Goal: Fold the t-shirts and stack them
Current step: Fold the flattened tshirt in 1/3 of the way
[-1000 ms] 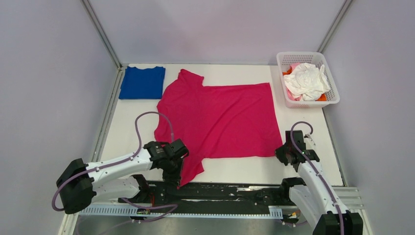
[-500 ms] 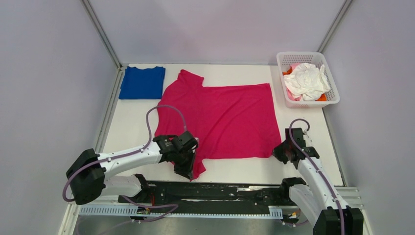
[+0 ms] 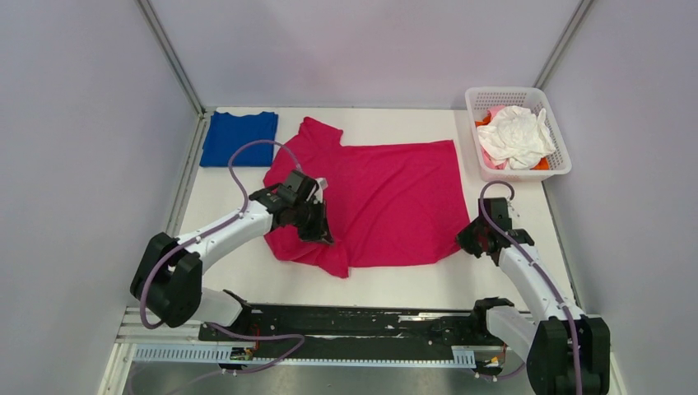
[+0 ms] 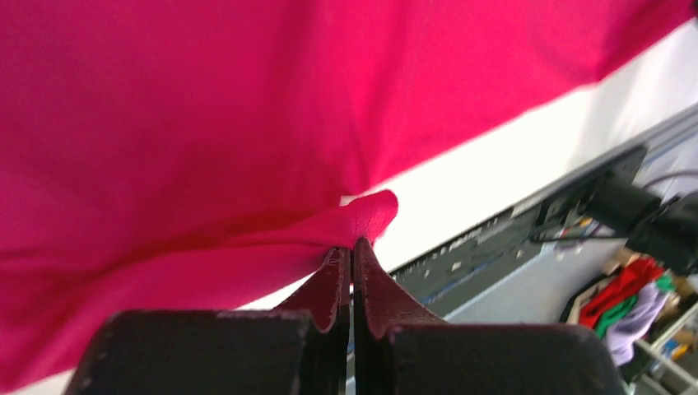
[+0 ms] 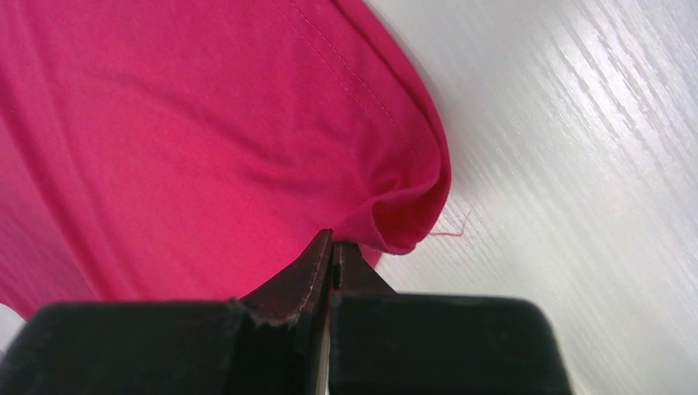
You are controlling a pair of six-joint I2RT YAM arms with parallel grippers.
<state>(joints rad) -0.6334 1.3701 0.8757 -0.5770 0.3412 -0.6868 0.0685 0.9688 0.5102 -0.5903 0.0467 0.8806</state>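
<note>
Left tool (image 4: 352, 247) pinches a fold of the magenta-pink soft cloth t-shirt (image 3: 387, 197); right tool (image 5: 332, 240) clamps its hem corner.

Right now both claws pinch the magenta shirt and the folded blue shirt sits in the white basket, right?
No: the top view shows the folded blue shirt on the table at its far left corner, not in the white basket. The left claw and right claw do pinch the magenta shirt.

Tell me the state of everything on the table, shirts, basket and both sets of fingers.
magenta t-shirt: unfolded, mostly flat, two near corners pinched.
blue t-shirt: folded, lying flat.
basket: upright, holding crumpled shirts.
left fingers: shut on magenta t-shirt.
right fingers: shut on magenta t-shirt.
</note>
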